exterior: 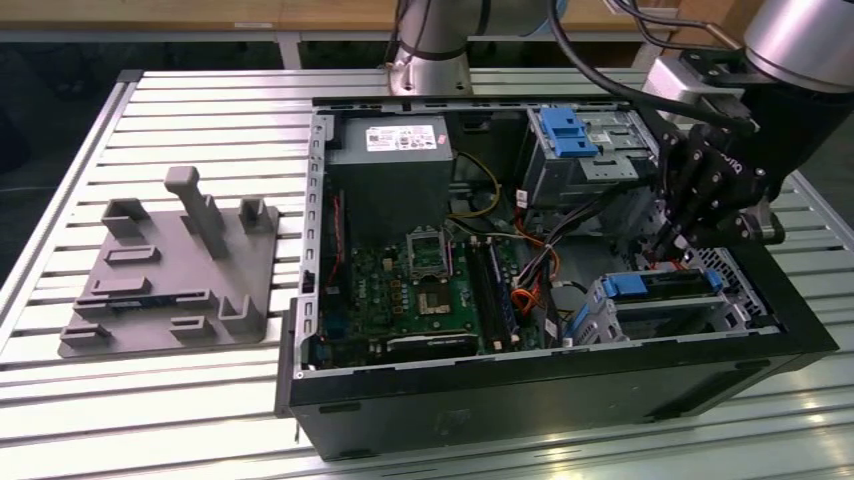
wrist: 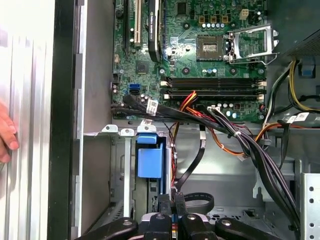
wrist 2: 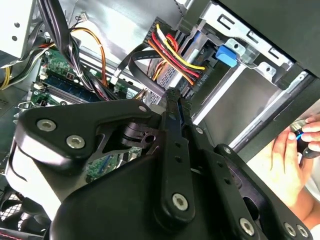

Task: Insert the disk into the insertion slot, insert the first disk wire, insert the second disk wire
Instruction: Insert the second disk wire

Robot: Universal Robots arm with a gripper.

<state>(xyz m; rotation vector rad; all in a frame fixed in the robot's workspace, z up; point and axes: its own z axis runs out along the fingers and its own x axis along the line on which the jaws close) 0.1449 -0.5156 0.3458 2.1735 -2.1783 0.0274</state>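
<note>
The disk (exterior: pixel 610 288), framed by its blue caddy, lies inside the insertion slot (exterior: pixel 731 305), the low silver cage at the case's near corner on the exterior view's right. My gripper (exterior: pixel 671 240) hangs just above it. In both wrist views the fingers are pinched on the end of a black flat disk wire (wrist: pixel 192 162), right at the disk's end. A black plug with red, yellow and orange wires (wrist 2: pixel 175 52) sits against the disk beside my gripper (wrist 2: pixel 172 95). The caddy's blue tab (wrist: pixel 150 160) shows next to my gripper (wrist: pixel 172 197).
A taller silver cage with a blue latch (exterior: pixel 567 130) stands behind the slot. Wire bundles (wrist: pixel 240 140) cross between the motherboard (exterior: pixel 427 280) and the cages. A person's hand (wrist 2: pixel 295 145) rests outside the case wall. A grey fixture (exterior: pixel 167 270) lies on the slatted table.
</note>
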